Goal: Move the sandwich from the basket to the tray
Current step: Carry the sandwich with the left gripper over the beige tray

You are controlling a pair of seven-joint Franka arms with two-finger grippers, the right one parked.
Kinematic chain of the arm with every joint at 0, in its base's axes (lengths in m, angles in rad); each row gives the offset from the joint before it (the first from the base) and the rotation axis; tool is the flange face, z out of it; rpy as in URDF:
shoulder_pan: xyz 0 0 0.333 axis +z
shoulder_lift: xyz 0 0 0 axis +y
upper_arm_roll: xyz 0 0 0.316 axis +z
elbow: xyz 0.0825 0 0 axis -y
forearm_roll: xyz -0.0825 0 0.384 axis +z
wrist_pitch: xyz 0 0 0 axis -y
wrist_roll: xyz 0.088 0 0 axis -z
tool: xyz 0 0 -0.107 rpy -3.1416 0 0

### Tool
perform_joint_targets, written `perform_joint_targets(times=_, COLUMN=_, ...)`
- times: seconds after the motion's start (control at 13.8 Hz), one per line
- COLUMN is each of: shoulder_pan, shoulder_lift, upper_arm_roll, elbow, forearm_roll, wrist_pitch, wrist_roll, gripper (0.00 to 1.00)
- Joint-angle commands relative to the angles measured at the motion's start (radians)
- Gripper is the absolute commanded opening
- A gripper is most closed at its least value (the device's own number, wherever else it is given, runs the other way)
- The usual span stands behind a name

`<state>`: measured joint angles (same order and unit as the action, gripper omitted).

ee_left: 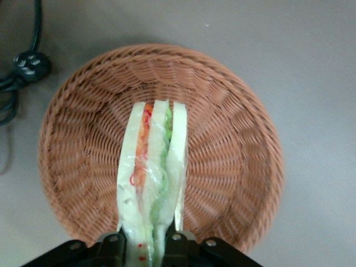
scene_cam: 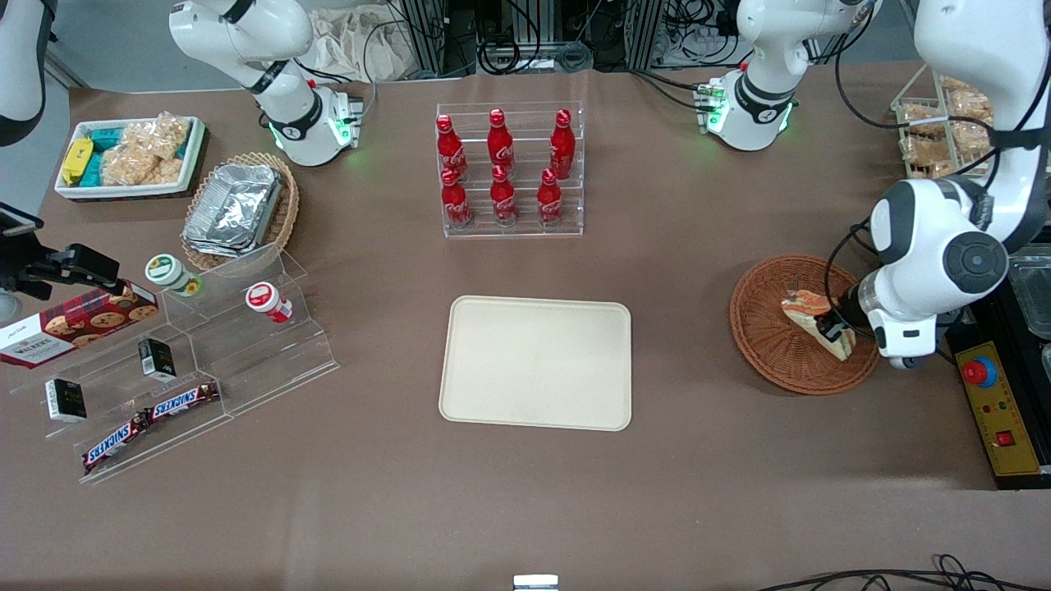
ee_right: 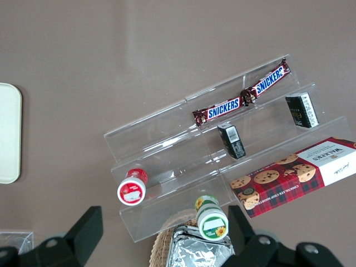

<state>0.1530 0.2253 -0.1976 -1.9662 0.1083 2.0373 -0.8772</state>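
Hidden and cut-off parts around the gripper

The gripper (scene_cam: 831, 328) is mostly covered by the arm's wrist in the front view, and in the left wrist view the frame edge cuts its fingers (ee_left: 114, 248). The end of the sandwich (ee_left: 151, 183) between the jaws is cut off too, and it hides part of the basket (ee_left: 233, 139) floor under the jaws.

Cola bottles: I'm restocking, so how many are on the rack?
6, on the clear rack: three on its upper step, three on the lower step nearer the camera. None seem hidden. The tool grips the sandwich over the basket.
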Motion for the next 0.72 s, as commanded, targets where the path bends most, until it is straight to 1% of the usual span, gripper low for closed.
perform_joint_targets(times=0.0, shoulder_pan=-0.027, shoulder_lift=0.046, upper_arm_roll=-0.097, elbow=0.237, forearm_roll=0.016, wrist_pitch=-0.195, wrist_roll=-0.019, gripper=0.02)
perform_joint_targets(times=0.07, shoulder_pan=-0.045, shoulder_lift=0.063, upper_arm_roll=-0.124, elbow=0.303, forearm_roll=0.014, wrist_pitch=-0.228, wrist_roll=-0.011, gripper=0.01)
perform_joint_targets(times=0.22, shoulder_pan=-0.105, shoulder_lift=0.113, upper_arm_roll=-0.157, elbow=0.389, forearm_roll=0.014, wrist_pitch=-0.241, wrist_roll=0.003, gripper=0.01)
perform_joint_targets(times=0.43, shoulder_pan=-0.242, shoulder_lift=0.207, upper_arm_roll=-0.16, elbow=0.473, forearm_roll=0.013, wrist_pitch=-0.23, wrist_roll=0.007, gripper=0.0)
perform_joint_targets(times=0.65, shoulder_pan=-0.392, shoulder_lift=0.339, upper_arm_roll=-0.158, elbow=0.547, forearm_roll=0.016, wrist_pitch=-0.206, wrist_roll=0.007, gripper=0.0)
